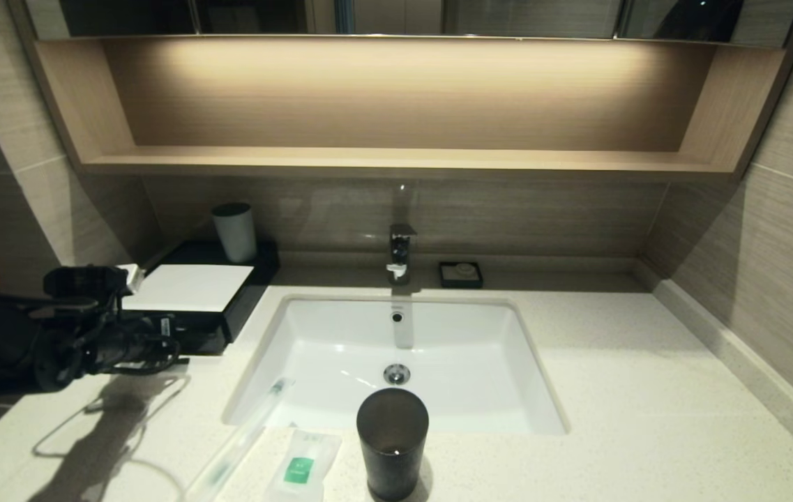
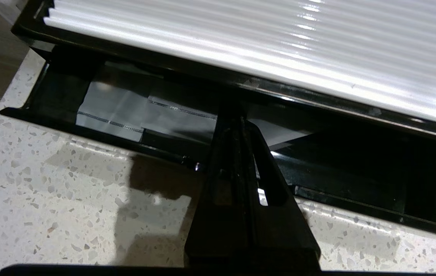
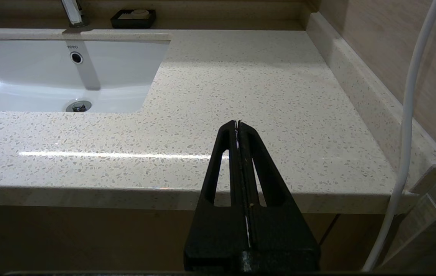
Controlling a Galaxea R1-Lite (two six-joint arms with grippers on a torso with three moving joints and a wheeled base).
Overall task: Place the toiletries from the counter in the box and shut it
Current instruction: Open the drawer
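The black box (image 1: 190, 287) with its white top panel stands at the back left of the counter (image 1: 612, 390). Its drawer (image 2: 87, 132) stands pulled partly out, with grey packets (image 2: 118, 107) inside. My left gripper (image 1: 176, 348) is shut, and its tips (image 2: 233, 119) reach over the drawer front at its middle into the opening. The wrapped toothbrush (image 1: 243, 436) lies from the sink's front left corner onto the counter. The white sachet with the green label (image 1: 300, 466) lies beside it. My right gripper (image 3: 237, 123) is shut and empty, off the counter's front edge at the right.
A dark tumbler (image 1: 392, 443) stands at the sink's front edge, right of the sachet. A white cup (image 1: 235, 231) stands on the box's back. The faucet (image 1: 401, 252) and a small black soap dish (image 1: 460, 274) are behind the white sink (image 1: 340, 335).
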